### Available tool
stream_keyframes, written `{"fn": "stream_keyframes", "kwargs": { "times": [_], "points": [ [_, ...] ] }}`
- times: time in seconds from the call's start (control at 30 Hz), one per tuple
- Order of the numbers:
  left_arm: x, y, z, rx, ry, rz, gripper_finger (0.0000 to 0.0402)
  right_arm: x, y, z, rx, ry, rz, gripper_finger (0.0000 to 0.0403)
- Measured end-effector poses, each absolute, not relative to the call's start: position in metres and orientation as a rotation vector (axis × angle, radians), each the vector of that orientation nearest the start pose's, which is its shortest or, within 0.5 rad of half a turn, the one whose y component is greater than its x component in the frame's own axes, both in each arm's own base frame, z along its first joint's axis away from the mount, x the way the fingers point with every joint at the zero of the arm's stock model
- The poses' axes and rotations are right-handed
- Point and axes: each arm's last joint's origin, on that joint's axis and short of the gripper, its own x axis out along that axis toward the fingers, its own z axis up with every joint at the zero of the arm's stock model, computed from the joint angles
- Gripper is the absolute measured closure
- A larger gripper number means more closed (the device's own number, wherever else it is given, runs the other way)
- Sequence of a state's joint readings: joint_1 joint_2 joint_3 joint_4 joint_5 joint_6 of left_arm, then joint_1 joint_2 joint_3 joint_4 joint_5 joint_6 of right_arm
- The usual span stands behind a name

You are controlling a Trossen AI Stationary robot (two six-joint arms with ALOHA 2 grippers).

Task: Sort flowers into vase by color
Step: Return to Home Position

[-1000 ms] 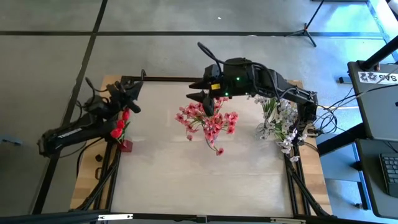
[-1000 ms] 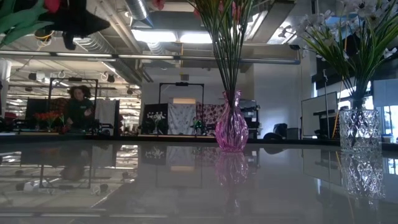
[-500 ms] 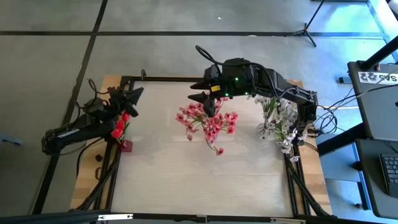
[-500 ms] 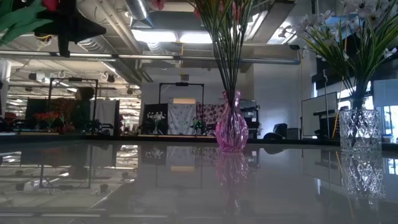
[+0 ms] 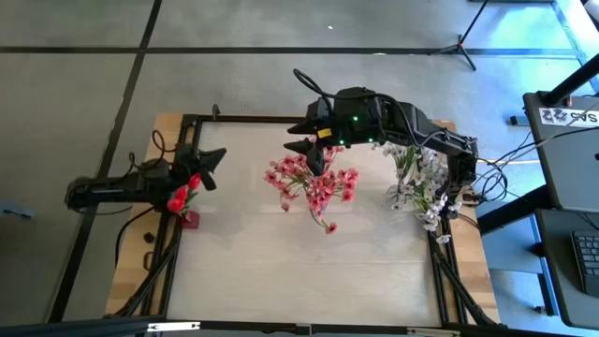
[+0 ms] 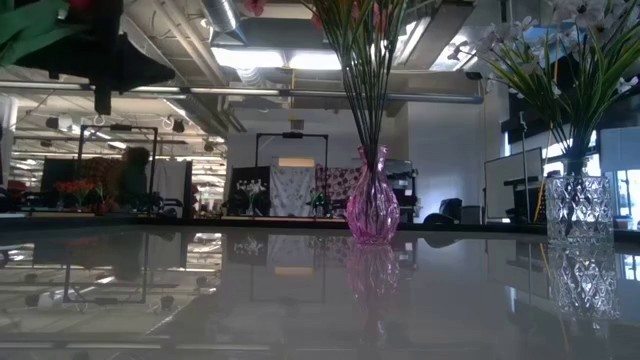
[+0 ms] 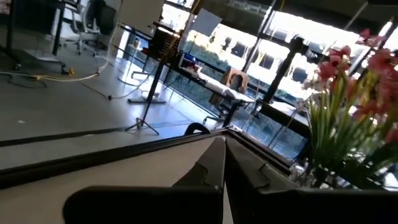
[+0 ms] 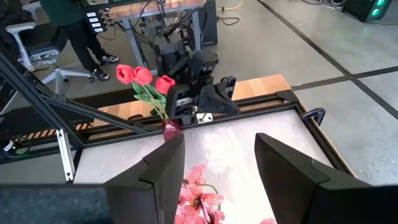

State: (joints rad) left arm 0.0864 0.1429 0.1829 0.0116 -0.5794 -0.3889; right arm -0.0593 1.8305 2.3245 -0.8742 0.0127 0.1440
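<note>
My left gripper (image 5: pixel 211 168), pinched empty, sits one o'clock of the red flowers (image 5: pixel 179 195); swinging home could topple them; right gripper (image 5: pixel 292 137) waits wide above pink flowers (image 5: pixel 314 183).

L gripper (image 5: pixel 210 168) is held by bench (image 5: pixel 281 271) left edge, fingers (image 7: pixel 186 180) pressed together; R gripper (image 5: pixel 301 138) is held mid-bench, fingers (image 8: pixel 163 171) parted.

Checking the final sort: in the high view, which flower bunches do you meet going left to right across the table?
From the left: red flowers → pink flowers → white flowers.
</note>
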Motion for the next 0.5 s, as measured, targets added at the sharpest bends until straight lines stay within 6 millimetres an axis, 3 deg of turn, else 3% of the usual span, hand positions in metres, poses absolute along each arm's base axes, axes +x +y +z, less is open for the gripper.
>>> {"fn": "stream_keyframes", "kwargs": {
  "times": [0.13, 0.33, 0.5],
  "points": [
    [0.093, 0.019, 0.210, -0.334, -0.100, 0.601, 0.0401, 0.364, -0.022, 0.492, 0.148, 0.374, -0.094, 0.0210],
    [0.092, 0.014, 0.207, -0.300, -0.034, 0.391, 0.0401, 0.364, -0.022, 0.492, 0.132, 0.377, -0.089, 0.0210],
    [0.087, 0.015, 0.205, -0.304, -0.054, 0.371, 0.0401, 0.364, -0.022, 0.491, 0.132, 0.380, -0.089, 0.0210]
  ]
}}
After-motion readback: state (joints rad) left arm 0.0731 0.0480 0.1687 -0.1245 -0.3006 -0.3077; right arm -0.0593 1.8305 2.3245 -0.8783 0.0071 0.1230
